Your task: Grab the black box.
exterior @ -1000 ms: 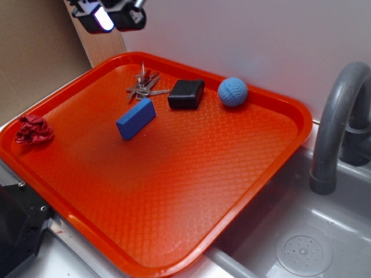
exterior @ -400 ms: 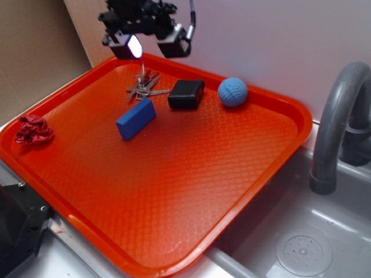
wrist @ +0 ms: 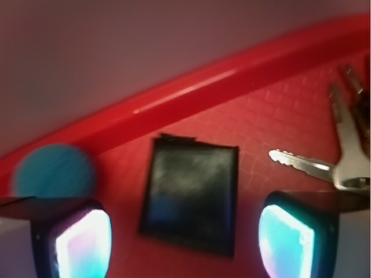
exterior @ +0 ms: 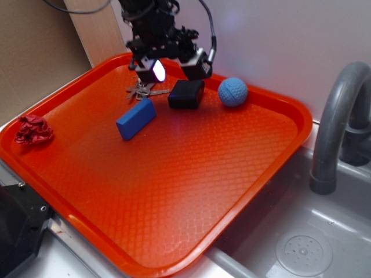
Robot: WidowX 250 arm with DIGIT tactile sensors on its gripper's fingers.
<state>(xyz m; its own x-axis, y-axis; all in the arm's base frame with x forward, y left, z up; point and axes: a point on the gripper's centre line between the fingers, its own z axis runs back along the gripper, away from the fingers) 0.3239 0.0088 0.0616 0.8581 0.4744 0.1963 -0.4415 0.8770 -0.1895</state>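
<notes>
Hovering above the far edge of the orange tray, the claw is spread wide and empty, its two glowing fingertips framing the black box in the wrist view. The box lies flat near the tray's far edge, between a blue ball and a bunch of keys. A good grab probably means descending straight, keeping the box centred, and clearing the keys beside one fingertip.
</notes>
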